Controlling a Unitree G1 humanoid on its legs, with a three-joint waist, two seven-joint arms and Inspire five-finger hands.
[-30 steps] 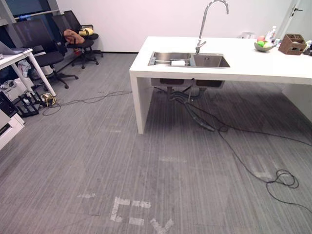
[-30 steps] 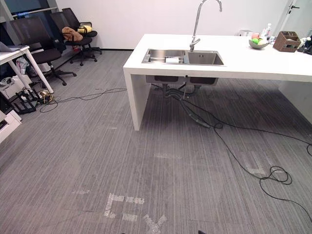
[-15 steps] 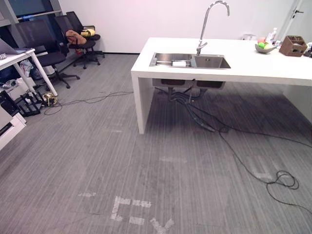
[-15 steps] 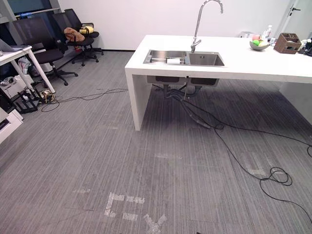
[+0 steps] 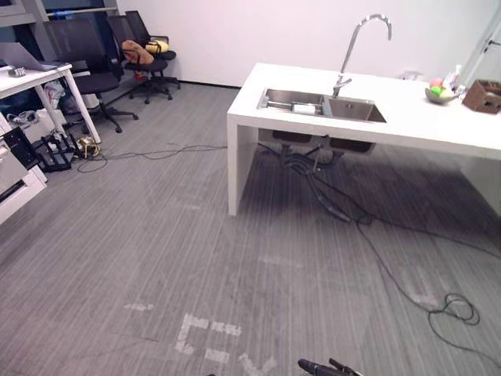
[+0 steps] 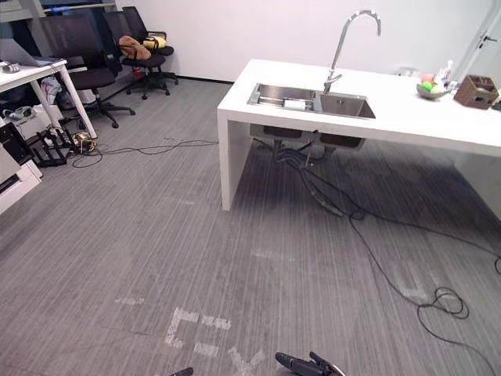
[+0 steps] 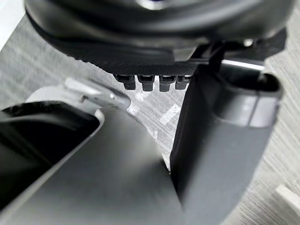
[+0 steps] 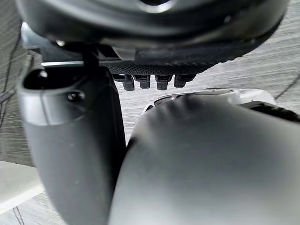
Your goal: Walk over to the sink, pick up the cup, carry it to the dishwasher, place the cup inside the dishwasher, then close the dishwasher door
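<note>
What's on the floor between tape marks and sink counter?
Mostly bare grey carpet from tape marks to counter, in both eye views; one faint pale patch midway.

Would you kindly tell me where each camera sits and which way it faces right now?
Left eye view: on the head, facing forward and down across the floor to the sink in the white counter; the right hand pokes in at the bottom edge.
Right eye view: beside it, same direction; shares the sink and office chairs.
Left wrist view: on the left wrist, looking along the left hand at the floor.
Right wrist view: mirrored, along the right hand; both share the floor.
</note>
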